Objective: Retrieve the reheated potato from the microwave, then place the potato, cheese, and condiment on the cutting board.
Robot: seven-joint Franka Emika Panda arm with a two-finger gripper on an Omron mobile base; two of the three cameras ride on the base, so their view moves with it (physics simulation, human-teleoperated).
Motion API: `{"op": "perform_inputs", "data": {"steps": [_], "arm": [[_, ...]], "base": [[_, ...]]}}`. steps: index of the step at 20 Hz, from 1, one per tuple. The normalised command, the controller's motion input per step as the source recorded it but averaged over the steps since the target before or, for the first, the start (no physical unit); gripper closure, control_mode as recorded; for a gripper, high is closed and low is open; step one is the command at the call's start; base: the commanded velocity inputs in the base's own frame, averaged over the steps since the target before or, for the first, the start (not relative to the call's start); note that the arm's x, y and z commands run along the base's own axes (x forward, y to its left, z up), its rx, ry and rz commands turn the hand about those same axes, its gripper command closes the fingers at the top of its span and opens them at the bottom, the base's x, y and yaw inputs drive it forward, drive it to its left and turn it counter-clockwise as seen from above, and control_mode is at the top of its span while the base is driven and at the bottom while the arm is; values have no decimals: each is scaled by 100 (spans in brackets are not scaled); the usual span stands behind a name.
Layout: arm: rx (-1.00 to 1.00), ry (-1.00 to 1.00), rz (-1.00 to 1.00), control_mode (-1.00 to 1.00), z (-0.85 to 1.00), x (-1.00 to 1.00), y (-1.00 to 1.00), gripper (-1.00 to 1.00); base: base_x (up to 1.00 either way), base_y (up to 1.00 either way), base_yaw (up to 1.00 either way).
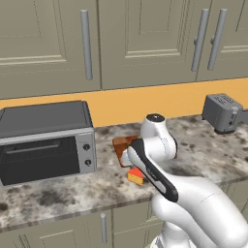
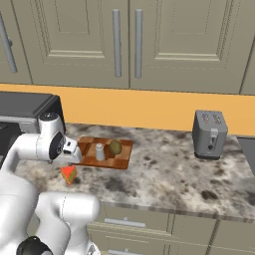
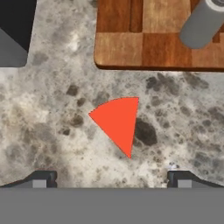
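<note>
The cheese [image 3: 117,121], a wedge with a red top, lies on the speckled counter just in front of the checkered cutting board [image 3: 131,48]. My gripper [image 3: 111,181] hangs open right above it, one fingertip on either side and nothing held. From the right base view, the gripper [image 2: 70,160] sits over the cheese [image 2: 69,174] at the board's left end. On the cutting board [image 2: 117,162] stand the grey condiment shaker [image 2: 100,152] and the olive-brown potato [image 2: 115,147]. The microwave is out of view.
A grey toaster oven [image 1: 46,143] stands on the counter left of the board. A grey toaster [image 2: 209,133] sits far right by the orange backsplash. Wall cabinets hang above. The counter's front edge runs close below the cheese [image 1: 136,177].
</note>
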Motion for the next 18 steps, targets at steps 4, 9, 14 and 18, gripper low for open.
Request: {"op": "perform_inputs", "data": {"steps": [4, 9, 14, 18], "arm": [[-14, 0, 7, -100, -21, -1, -4, -100], [-6, -3, 6, -100, -18, -4, -2, -100], [0, -5, 2, -100, -16, 0, -6, -100], [0, -12, 1, -100, -17, 0, -7, -100]], "base": [[0, 0, 0], [0, 0, 0], [0, 0, 0], [0, 0, 0]]}}
